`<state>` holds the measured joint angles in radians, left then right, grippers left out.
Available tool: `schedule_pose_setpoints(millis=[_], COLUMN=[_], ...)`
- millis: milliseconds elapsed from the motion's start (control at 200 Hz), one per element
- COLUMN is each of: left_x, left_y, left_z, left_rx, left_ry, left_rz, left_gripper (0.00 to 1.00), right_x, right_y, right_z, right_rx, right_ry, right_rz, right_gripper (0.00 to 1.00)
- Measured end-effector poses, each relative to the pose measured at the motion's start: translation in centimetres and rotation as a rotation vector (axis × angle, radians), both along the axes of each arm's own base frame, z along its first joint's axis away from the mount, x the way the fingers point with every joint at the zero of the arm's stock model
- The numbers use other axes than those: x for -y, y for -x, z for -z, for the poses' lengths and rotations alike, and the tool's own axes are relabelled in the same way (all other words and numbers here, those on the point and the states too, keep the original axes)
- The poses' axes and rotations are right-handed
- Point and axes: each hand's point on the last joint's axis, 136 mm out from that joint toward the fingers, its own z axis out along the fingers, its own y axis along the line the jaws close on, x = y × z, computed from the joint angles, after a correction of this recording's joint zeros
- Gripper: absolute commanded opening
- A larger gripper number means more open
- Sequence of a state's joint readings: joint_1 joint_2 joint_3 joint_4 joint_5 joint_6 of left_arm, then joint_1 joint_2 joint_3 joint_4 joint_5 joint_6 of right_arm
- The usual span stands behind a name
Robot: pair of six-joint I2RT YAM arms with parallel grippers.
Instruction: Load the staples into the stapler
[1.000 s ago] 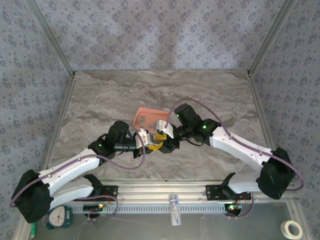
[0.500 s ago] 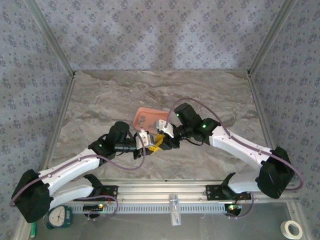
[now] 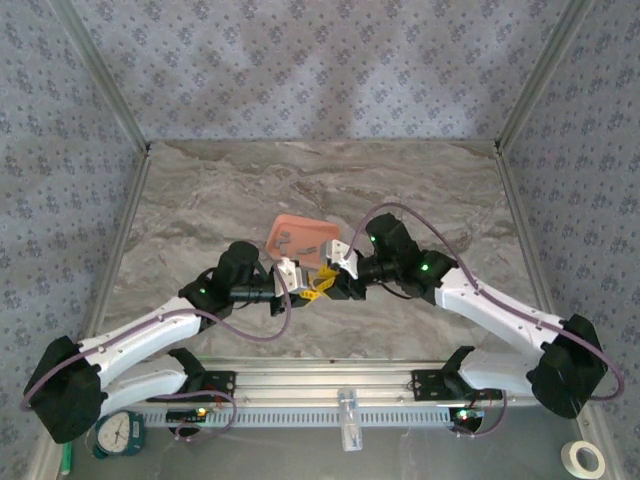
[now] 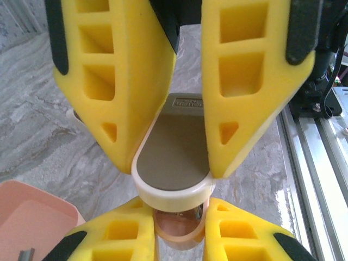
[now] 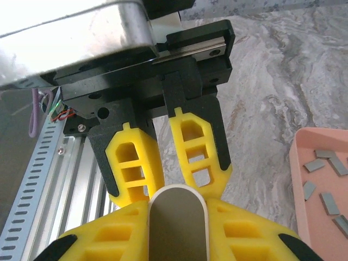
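The stapler (image 4: 173, 163) hangs above the table between both grippers, its white-rimmed grey face towards the left wrist camera. My left gripper (image 4: 174, 235) is shut on its pale pink end (image 4: 175, 224). My right gripper (image 5: 177, 234) is shut on the white-rimmed grey part (image 5: 177, 220), one yellow finger on each side. In the top view the left gripper (image 3: 297, 283) and the right gripper (image 3: 330, 278) meet tip to tip just in front of the salmon-pink tray (image 3: 300, 232). Several grey staples (image 5: 322, 182) lie loose in that tray (image 5: 298, 163).
The tray sits just behind the left gripper. An aluminium rail (image 3: 340, 385) runs along the near edge. Patterned walls close the table on three sides. A clock (image 3: 120, 432) and a tape roll (image 3: 586, 458) lie outside the frame.
My right gripper has closed onto the stapler, and its arm has swung a little to the right. The left arm has kept its hold and place.
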<state>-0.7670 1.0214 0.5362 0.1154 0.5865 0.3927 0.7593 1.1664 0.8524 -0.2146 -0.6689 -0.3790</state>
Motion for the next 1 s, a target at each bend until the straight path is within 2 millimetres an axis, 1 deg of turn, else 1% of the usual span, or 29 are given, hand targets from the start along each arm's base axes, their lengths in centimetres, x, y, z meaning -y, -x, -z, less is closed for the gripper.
schedule_pose_setpoints(millis=[220,350,515,665,880,1000], left_x=[0.4,0.5,0.7,0.9,0.7,0.4], left_y=[-0.2,-0.1,-0.4,-0.5,-0.2,0.0], left_z=[-0.9,-1.3,-0.9,-1.3,-0.8,-1.3], left_rx=[0.028,0.033,0.017,0.013,-0.023,-0.017], left_ry=[0.034,0.049,0.038,0.039,0.019,0.027], left_rz=[0.005,0.012,0.011,0.016,0.018,0.011], left_gripper=[0.04,0.04,0.04,0.04,0.04,0.04], right_x=[1.2,2.1,3.3,3.7,4.2,4.4], right_y=[-0.1,-0.1,-0.3,-0.2,-0.2,-0.2], right_z=[-0.7,-0.8,-0.8,-1.2,-1.1,-1.1], right_rx=[0.014,0.007,-0.003,0.010,0.038,0.049], right_ry=[-0.065,-0.090,-0.108,-0.126,-0.147,-0.161], right_rz=[0.034,0.044,0.068,0.069,0.082,0.086], right_gripper=[0.20,0.20,0.19,0.19,0.18,0.18])
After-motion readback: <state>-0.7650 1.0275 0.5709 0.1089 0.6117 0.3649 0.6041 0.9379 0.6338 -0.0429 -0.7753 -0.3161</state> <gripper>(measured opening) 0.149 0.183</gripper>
